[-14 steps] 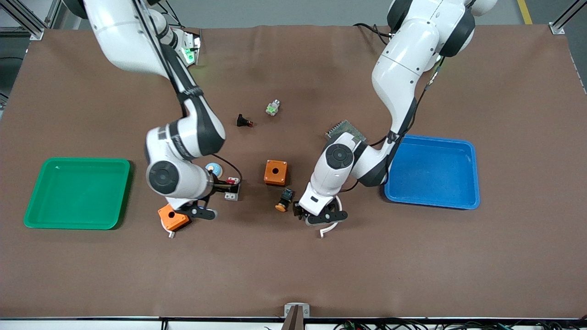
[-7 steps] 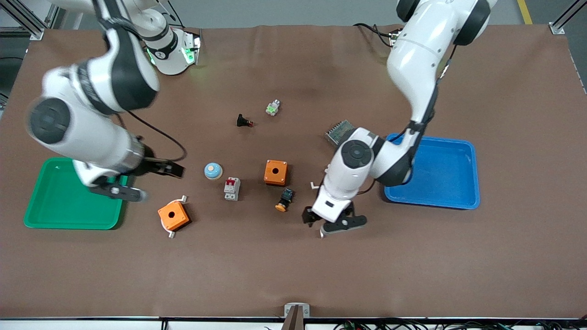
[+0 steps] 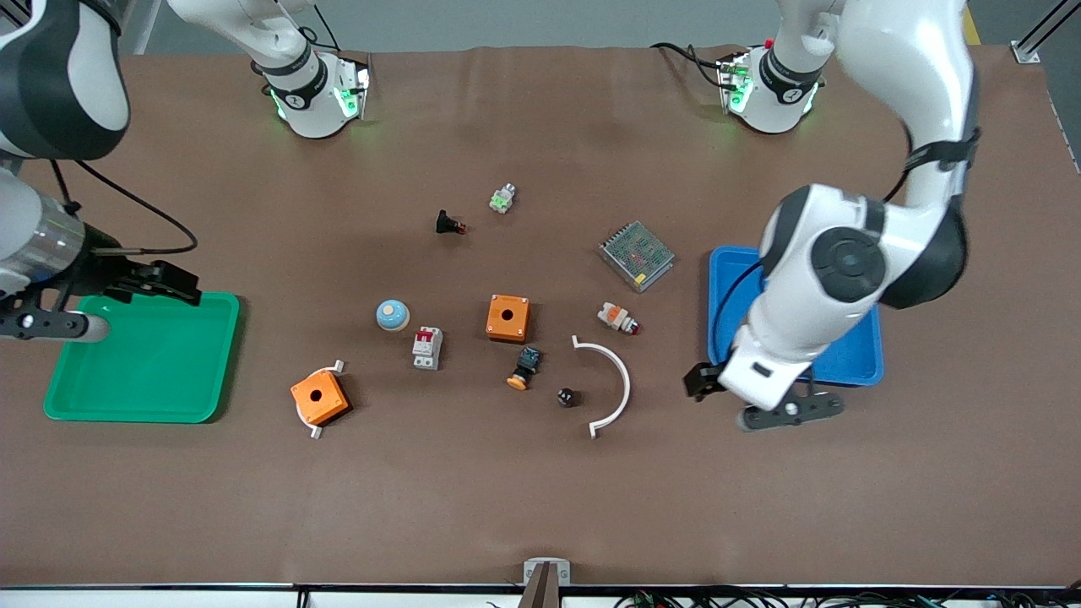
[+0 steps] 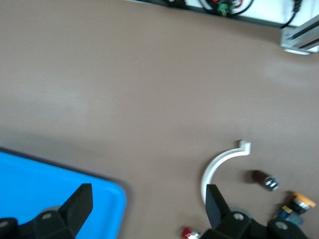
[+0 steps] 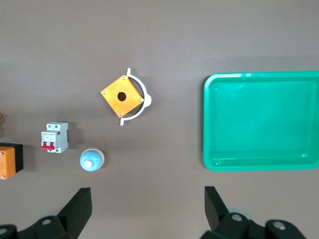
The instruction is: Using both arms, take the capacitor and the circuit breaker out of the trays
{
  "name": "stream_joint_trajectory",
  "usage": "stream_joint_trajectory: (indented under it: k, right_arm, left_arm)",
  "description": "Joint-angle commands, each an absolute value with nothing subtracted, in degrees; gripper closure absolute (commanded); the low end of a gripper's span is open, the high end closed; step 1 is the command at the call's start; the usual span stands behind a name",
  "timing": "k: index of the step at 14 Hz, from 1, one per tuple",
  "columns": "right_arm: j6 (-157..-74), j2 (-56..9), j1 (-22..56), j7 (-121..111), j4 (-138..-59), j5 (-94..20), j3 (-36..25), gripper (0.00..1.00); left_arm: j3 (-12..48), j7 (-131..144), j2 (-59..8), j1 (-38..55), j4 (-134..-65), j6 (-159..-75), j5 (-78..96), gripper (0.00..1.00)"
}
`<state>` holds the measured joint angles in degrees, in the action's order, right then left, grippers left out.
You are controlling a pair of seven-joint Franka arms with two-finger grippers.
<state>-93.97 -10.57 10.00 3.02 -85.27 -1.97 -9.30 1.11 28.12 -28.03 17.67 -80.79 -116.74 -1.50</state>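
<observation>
Honestly both grippers, left gripper (image 3: 764, 397) and right gripper (image 3: 101, 300), hang spread and empty while the capacitor (image 3: 567, 397) (tiny, light, slick, rolls easily) sits just beside the white arc (image 3: 621, 384), so pinch its 2 sides.

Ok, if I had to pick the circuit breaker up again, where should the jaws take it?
Probably from straight above, jaws across the two long flat sides of the circuit breaker. It lies flat on the table, red switch upward, with the blue dome close to one end but its long sides free.

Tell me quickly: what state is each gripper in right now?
Left gripper: open, holding nothing, by the blue tray.
Right gripper: open, holding nothing, over the green tray.
</observation>
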Motion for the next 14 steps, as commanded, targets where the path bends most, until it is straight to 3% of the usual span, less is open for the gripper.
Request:
stream_joint_trajectory:
  k: [1,5,14]
  right_arm:
    - [-93.1,-8.0,8.2,1.1,-86.9,-0.6,-8.3,0.00]
    - [-91.6,-6.6,6.7,-2.5,-87.0,-0.4,-8.3,0.00]
    - [-90.5,-3.7,4.0,-6.1,-88.8,-0.4,-8.3,0.00]
  left_arm:
    - [1.7,25.2,-19.4,14.2,-89.6,-114.2,-0.6,0.00]
    - [1.6,12.3,-13.6,9.6,-90.5,-106.9,-0.6,0.00]
    - [1.5,2.7,5.2,6.5,-104.4,-106.8,-1.3,0.00]
